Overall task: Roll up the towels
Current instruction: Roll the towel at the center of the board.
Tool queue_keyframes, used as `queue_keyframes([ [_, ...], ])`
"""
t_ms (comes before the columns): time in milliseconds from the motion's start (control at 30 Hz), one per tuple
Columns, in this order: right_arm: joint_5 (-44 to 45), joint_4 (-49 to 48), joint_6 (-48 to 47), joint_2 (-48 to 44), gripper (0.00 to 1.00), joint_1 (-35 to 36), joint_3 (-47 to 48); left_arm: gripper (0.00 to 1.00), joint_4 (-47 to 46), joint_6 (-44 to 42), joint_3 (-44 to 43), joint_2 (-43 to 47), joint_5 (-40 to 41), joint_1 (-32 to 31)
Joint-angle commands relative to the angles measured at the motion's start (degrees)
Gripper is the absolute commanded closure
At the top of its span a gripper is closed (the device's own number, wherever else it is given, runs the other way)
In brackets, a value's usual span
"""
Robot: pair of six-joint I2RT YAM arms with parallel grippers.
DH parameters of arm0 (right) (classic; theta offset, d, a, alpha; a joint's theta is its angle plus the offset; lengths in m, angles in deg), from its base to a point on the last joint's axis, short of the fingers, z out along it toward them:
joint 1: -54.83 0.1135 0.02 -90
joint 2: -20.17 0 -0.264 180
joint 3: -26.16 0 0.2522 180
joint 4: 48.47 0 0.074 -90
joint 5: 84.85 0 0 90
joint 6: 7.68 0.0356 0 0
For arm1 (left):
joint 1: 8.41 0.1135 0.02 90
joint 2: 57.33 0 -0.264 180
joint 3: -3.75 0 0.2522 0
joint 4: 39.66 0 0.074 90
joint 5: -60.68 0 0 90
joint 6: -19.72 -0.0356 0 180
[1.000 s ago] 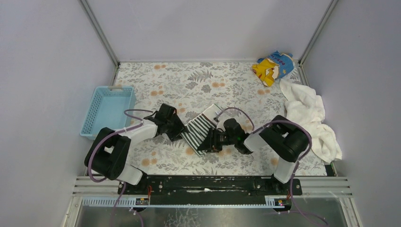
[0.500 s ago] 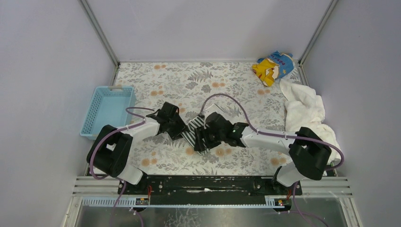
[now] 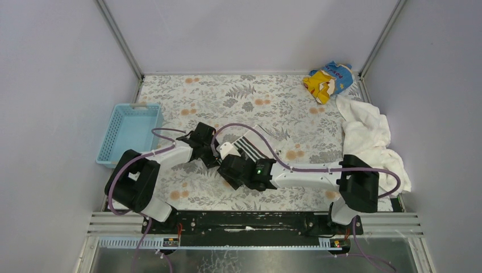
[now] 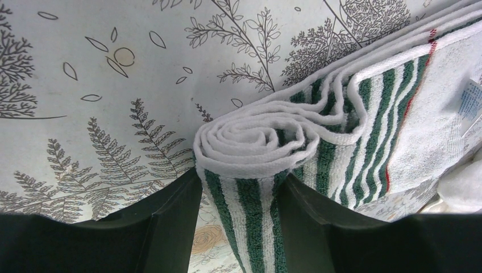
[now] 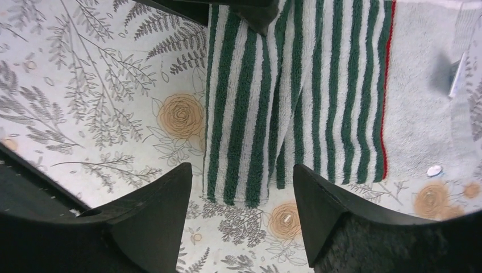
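the blue basket (image 3: 129,132) sits at far left, well apart from the work. the left gripper (image 4: 240,177) is clamped on one end of the striped towel (image 4: 258,139), which lies partly rolled mid-table with a flat tail beyond. the right gripper (image 5: 241,168) hangs over the roll's other end, fingers apart, holding nothing. with one end pinned, the coil could spring loose or skew into a cone if the free end lags. the white towel (image 3: 369,139) lies crumpled at the right edge, unrolled.
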Motion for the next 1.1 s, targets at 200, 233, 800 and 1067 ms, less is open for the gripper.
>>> queue_keyframes([
  [200,8.6,0.5,-8.2,10.2,0.30,5.1,6.3,0.50,6.2,-2.2,1.6,-3.7,7.1,-0.1],
  [233,9.1,0.6,-8.3,11.2,0.31,5.3,6.3,0.50,6.2,-2.2,1.6,-3.7,7.1,-0.1],
  [800,6.4,4.3,-4.2,16.2,0.65,5.9,2.2,0.49,8.6,-2.4,1.4,-1.7,8.5,0.1],
  [1067,-7.9,-4.1,-3.5,11.3,0.87,5.2,-0.3,0.46,11.8,-3.0,5.4,6.6,9.3,2.9],
])
